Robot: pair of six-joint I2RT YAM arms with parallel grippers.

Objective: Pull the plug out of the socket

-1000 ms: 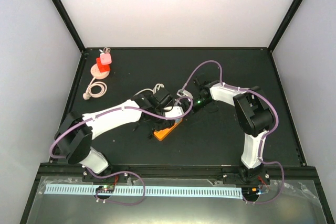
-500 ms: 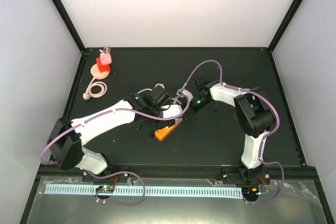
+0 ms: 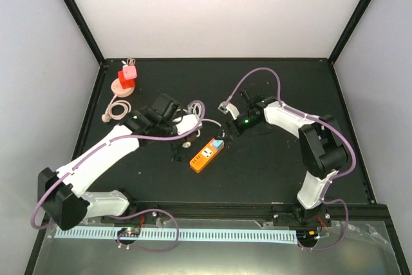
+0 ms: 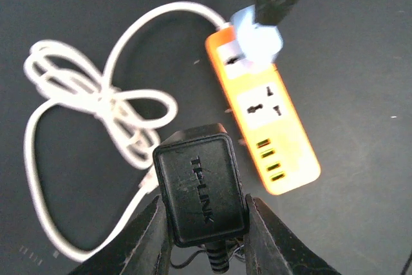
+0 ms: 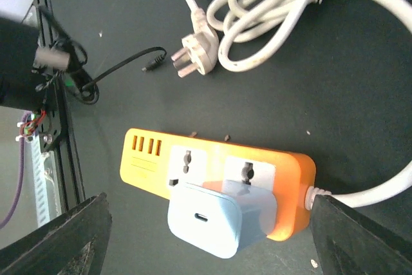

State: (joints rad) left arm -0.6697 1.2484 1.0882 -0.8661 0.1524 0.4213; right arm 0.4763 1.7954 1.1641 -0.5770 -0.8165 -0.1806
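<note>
Nearest on the black table (image 3: 277, 172): one orange power strip (image 3: 205, 154), lying slantwise, cord end pointing far-right. It has two sockets and four small slots at the near end. One blue charger (image 4: 259, 42) sits plugged into the socket by the cord end; the other socket is bare. Right gripper (image 5: 209, 214) hangs over the charger with its fingers spread wide along the strip, pinching nothing; whether a finger touches the charger cannot be told. Just left of the strip and a little farther off is the left gripper (image 4: 205, 204), pressed onto one black adapter (image 4: 199, 188), one finger on each side face. The adapter is out of the socket and well clear of the strip, off the table. One thin black lead (image 5: 129, 62) with a small tip hangs from the adapter. Farther: one white cord (image 4: 96, 107) runs from the strip into a bundled coil, and its white plug (image 5: 193, 53) lies free beside the coil. Far left corner, well apart: one small pink and red stack (image 3: 125, 76) and one coiled white cable (image 3: 117, 109) just near of it. Count: two arms, two plug-in blocks.
</note>
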